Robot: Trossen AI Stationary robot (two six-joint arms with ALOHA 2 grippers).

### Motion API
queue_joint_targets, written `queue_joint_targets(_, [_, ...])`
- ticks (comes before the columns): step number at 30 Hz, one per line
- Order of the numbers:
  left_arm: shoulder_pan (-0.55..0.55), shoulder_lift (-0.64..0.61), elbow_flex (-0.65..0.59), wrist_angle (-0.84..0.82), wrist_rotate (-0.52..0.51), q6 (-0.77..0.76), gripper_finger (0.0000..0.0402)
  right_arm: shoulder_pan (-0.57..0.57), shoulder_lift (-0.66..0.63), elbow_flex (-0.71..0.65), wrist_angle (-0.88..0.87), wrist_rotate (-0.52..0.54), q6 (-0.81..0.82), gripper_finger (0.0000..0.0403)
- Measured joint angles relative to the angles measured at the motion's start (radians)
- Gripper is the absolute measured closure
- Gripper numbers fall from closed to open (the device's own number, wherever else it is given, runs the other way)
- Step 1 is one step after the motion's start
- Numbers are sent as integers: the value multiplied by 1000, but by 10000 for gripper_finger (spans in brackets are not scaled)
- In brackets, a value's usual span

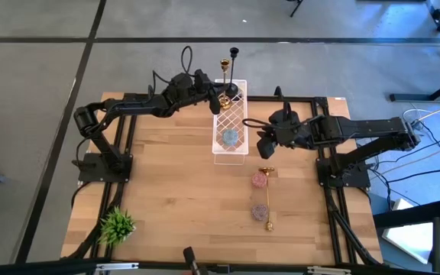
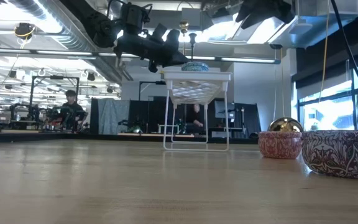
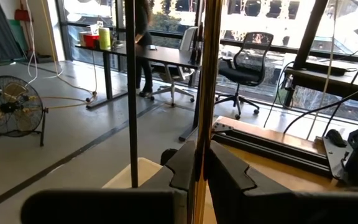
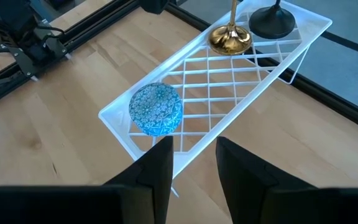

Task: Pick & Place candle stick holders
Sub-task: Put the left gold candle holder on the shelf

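Fingers (image 3: 219, 171) of left gripper (image 1: 218, 99) clenched on gold candle stick holder (image 4: 230, 37), upright on white wire rack (image 1: 240, 145), just beside black candle stick holder (image 4: 271, 22). Right gripper (image 4: 193, 163) fingers released, hovering near rack. Another gold holder (image 1: 268, 200) lying on worktop (image 1: 174, 191).

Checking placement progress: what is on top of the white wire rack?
On the white wire rack: a gold candle stick holder, a black candle stick holder, and a blue patterned bowl. Their upper stems are visible here.
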Motion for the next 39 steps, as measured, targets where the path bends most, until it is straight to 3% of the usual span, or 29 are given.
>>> queue_joint_targets(15, [-21, 1, 0, -36, -26, 36, 348, -4, 0, 0, 0, -2, -8, 279])
queue_joint_targets(39, [-24, 1, 0, -22, -5, -8, 345, -5, 0, 0, 0, -2, -13, 279])
